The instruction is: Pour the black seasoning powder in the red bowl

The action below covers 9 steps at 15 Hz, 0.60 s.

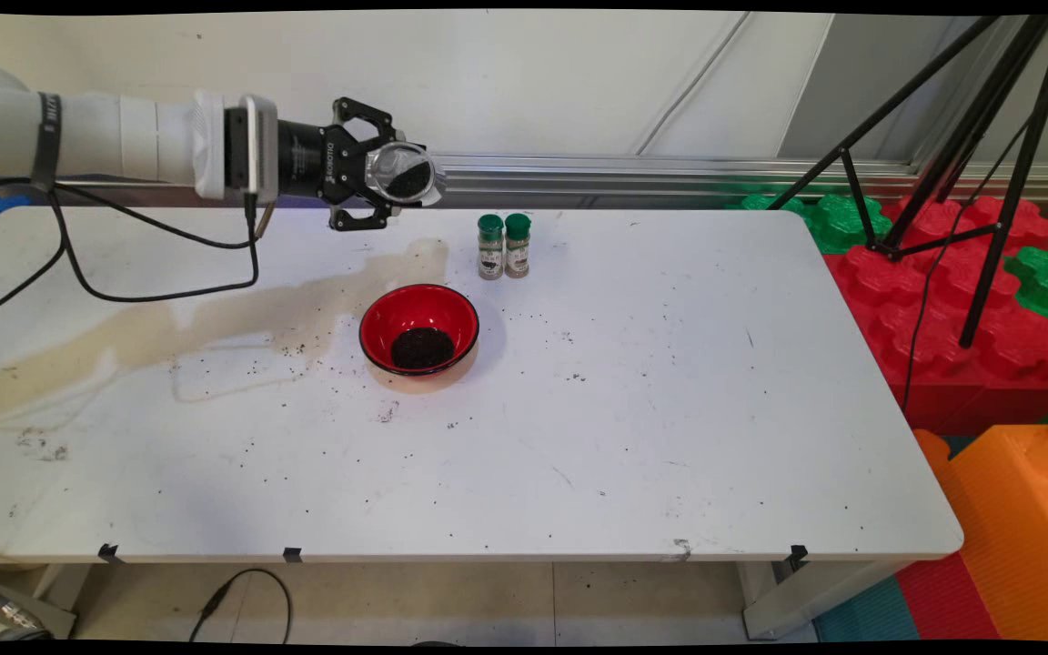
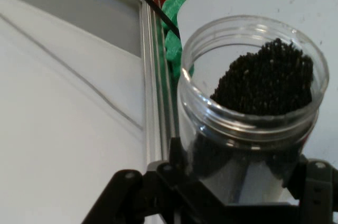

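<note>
One clear jar [image 1: 406,175] of black grains clamped in claw [image 1: 377,174]

The gripper [image 1: 394,178] clasps a clear open jar [image 1: 406,175] of black grains, tipped sideways above the table.

White worktop with a bowl and two small bottles

The worktop [image 1: 670,437] is white, scuffed and sprinkled with dark specks, with the arm's pale brownish shadow running from its left edge towards the middle. A red bowl [image 1: 418,328] holding a heap of dark grains [image 1: 422,347] stands left of centre. Just behind it, near the far edge, two small green-capped bottles [image 1: 503,246] stand upright side by side, touching. Bits of black tape mark the near edge.
</note>
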Each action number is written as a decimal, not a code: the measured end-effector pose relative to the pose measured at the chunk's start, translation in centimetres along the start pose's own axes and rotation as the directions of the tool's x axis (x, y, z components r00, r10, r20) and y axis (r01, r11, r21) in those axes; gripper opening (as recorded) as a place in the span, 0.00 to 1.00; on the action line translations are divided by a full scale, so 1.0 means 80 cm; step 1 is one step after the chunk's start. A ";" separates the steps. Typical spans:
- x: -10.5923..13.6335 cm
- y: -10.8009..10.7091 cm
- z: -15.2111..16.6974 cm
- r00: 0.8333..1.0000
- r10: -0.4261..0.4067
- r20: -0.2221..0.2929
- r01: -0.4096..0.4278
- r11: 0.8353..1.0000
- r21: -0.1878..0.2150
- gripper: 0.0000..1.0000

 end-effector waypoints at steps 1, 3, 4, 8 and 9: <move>0.002 -0.003 -0.003 0.999 -0.053 -0.004 0.053 0.999 -0.007 0.00; 0.007 -0.007 -0.009 0.989 -0.147 -0.010 0.146 0.989 -0.022 0.00; 0.010 -0.009 -0.012 0.981 -0.192 -0.013 0.192 0.981 -0.030 0.00; 0.020 -0.018 -0.020 0.945 -0.327 -0.020 0.325 0.944 -0.060 0.00; 0.024 -0.020 -0.022 0.930 -0.367 -0.021 0.364 0.929 -0.070 0.00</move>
